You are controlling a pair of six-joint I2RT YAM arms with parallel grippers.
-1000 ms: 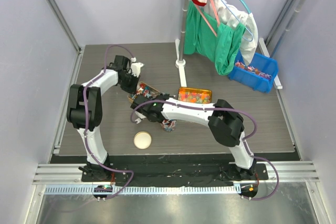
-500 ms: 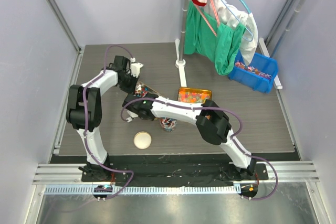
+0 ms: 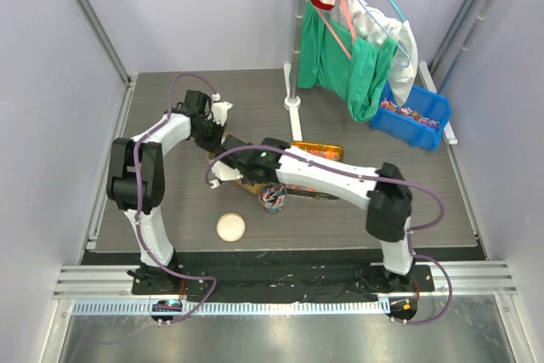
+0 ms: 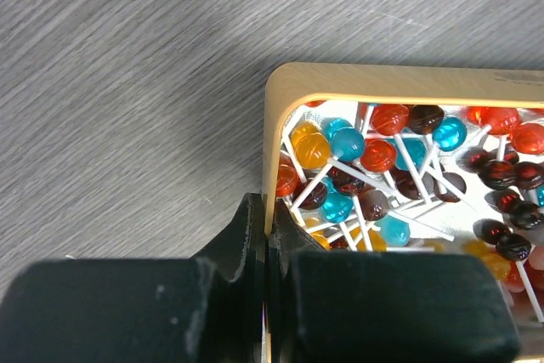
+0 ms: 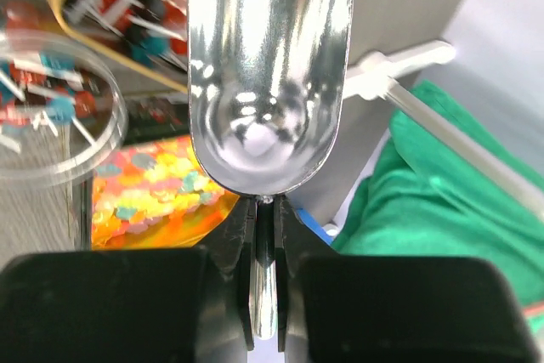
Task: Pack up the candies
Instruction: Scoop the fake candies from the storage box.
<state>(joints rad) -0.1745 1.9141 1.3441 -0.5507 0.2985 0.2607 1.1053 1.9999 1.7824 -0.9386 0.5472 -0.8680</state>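
Left wrist: left gripper [image 4: 267, 231] clamped on rim of tan shallow tray [image 4: 382, 82], steadying it; red, blue, brown stick candies [image 4: 382, 167] heaped inside.
Right wrist: right gripper [image 5: 265, 214] nips handle of shiny metal scoop [image 5: 265, 65], bowl looks empty; clear round plastic tub [image 5: 104, 152] holds some candies.
Top: tray left of centre of dark wood-grain table [image 3: 382, 125]; tub nearer front edge.

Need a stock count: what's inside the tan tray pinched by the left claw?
Round lollipops on white sticks, red, blue, orange and dark brown, piled in the tan tray. The left claw hides its near edge; its right end is out of frame.
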